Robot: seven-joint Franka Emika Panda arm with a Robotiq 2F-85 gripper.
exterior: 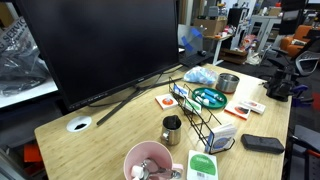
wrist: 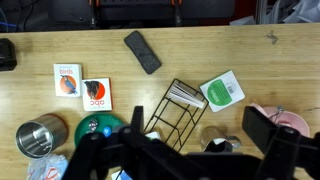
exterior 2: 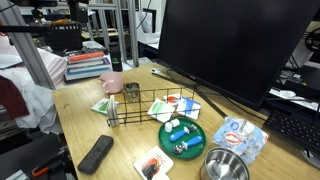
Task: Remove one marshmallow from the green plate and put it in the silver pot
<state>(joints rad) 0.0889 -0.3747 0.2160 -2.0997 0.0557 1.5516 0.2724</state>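
Observation:
The green plate lies beside a black wire rack, with pale marshmallow pieces on it. The silver pot stands close by on the wooden table and looks empty. In the wrist view the silver pot is at the lower left. The green plate lies next to it, partly hidden by my gripper. My gripper hangs high above the table, open, with nothing between its fingers. It shows in both exterior views.
A black wire rack stands by the plate, with a steel jug and a pink bowl past it. A black board eraser, several cards and a blue packet lie around. A large monitor stands behind.

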